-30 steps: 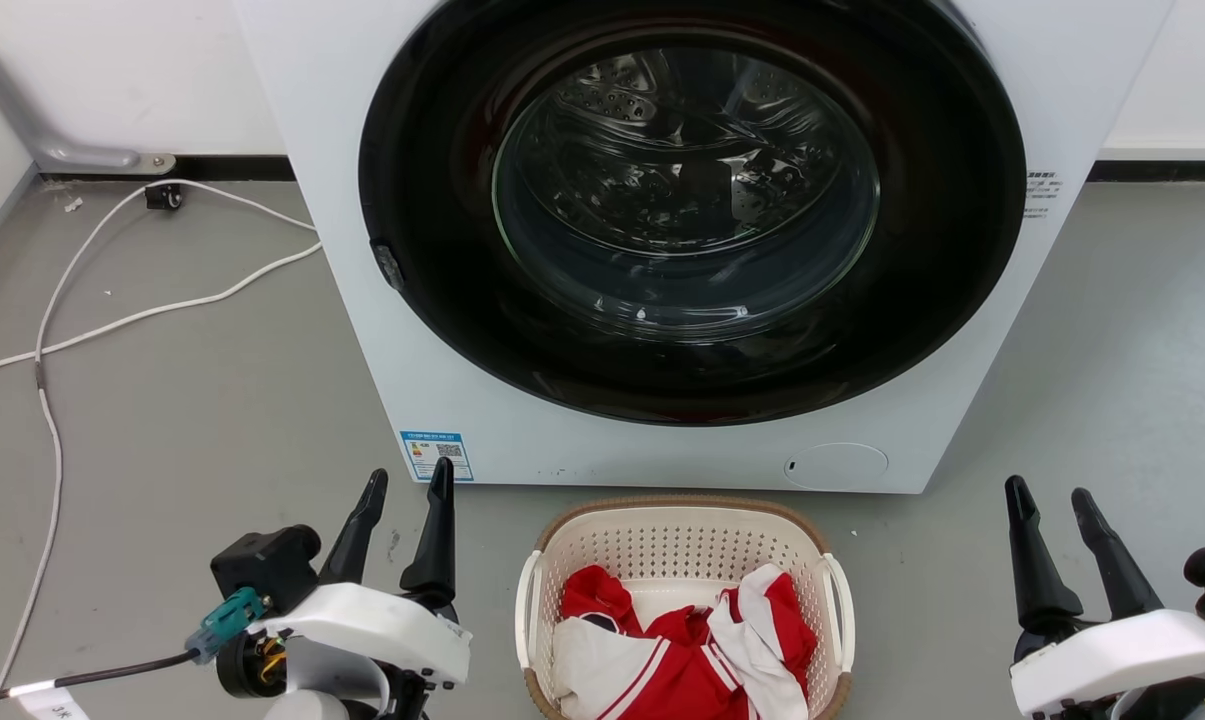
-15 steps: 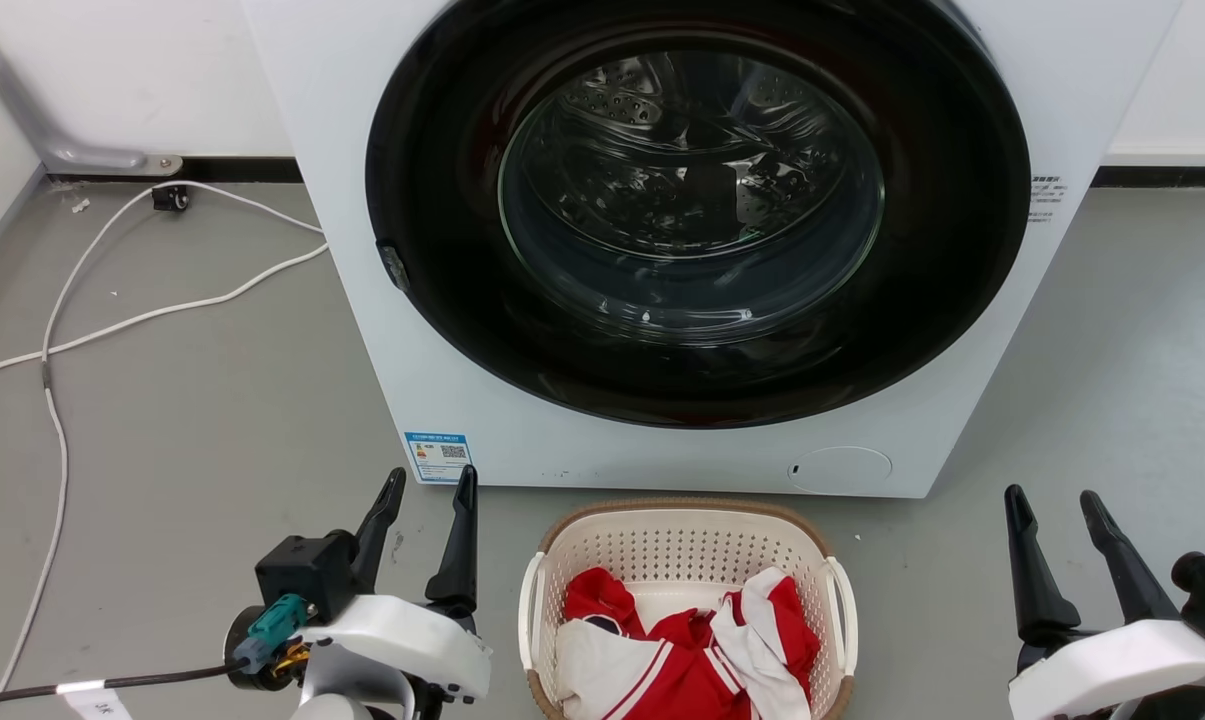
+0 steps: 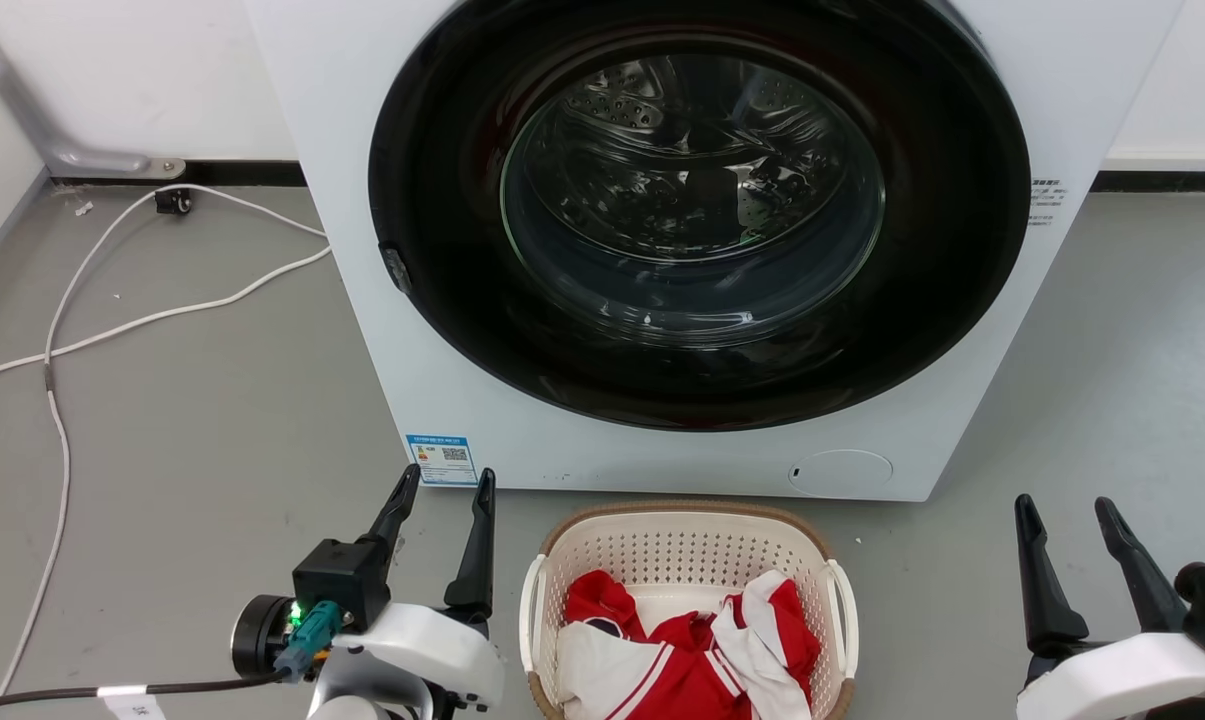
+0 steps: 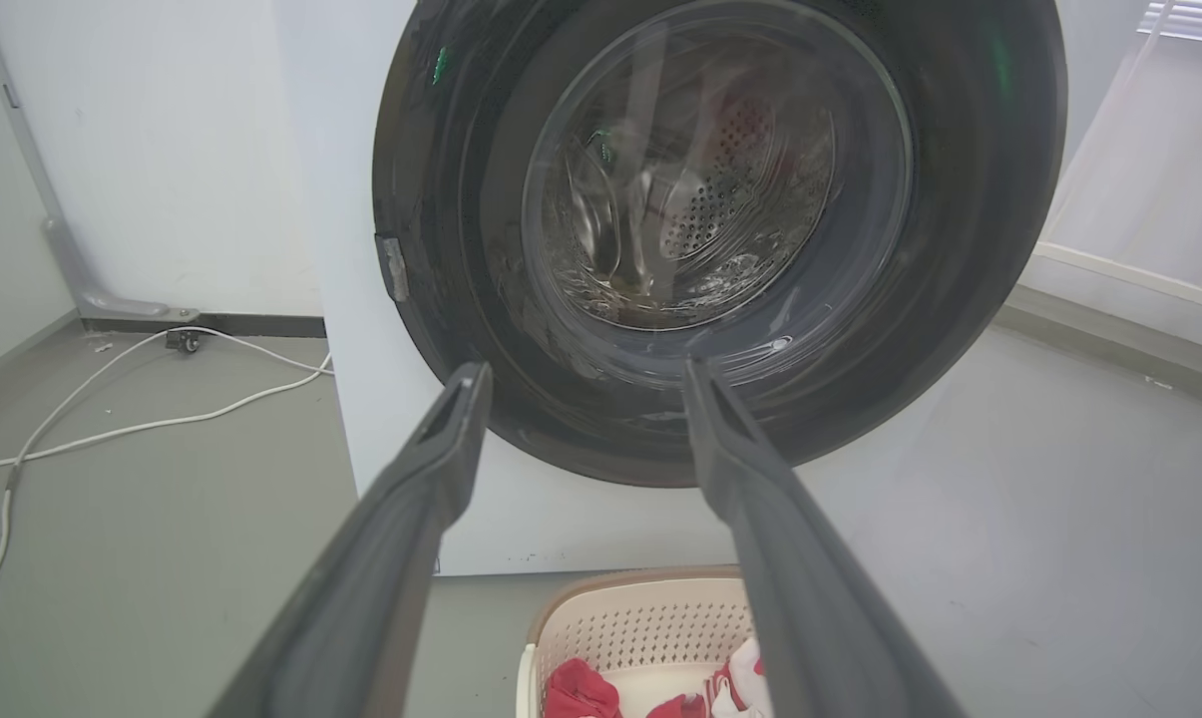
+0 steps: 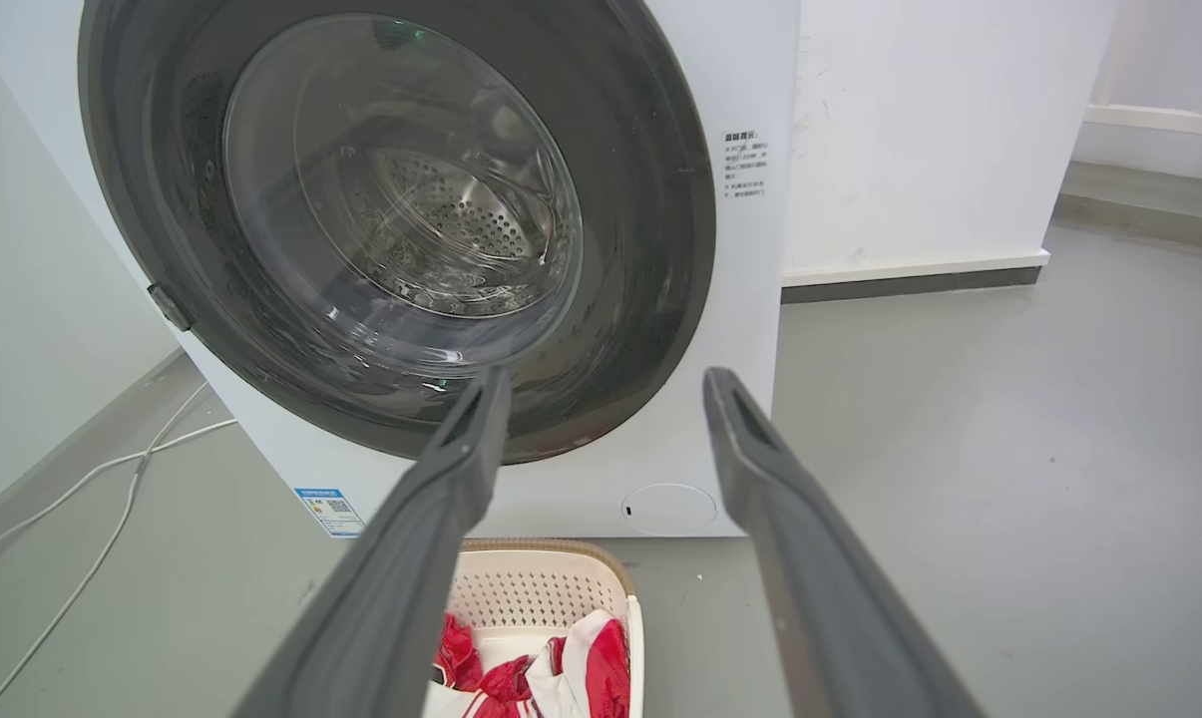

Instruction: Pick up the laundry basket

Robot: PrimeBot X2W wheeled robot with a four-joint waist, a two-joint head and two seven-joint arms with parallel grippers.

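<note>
Two handles: left handle [image 3: 530, 598] and right handle [image 3: 847, 600], white loops on either side of the laundry basket [image 3: 682, 555]; I judge them the natural places to grip.
Basket position: on the grey floor [image 3: 212, 450], just in front of the washing machine [image 3: 362, 330], between the two grippers.
Contents: red-and-white clothing [image 3: 697, 650] heaped inside.
Left gripper [image 3: 446, 476]: jaws apart, empty, just beside the left handle, fingers pointing toward the machine.
Right gripper [image 3: 1063, 503]: jaws apart, empty, well apart from the right handle.
Step in hand: the approach, by my reading; nothing is gripped yet.
Doing it well: bring the right gripper in to mirror the left. Lower both until each handle sits between the fingers, close both at once, then lift level.
Risk: an uneven lift could tip the basket and spill the clothing.
Outlying: white cable [image 3: 142, 320] on the floor to the left, clear of the work.
</note>
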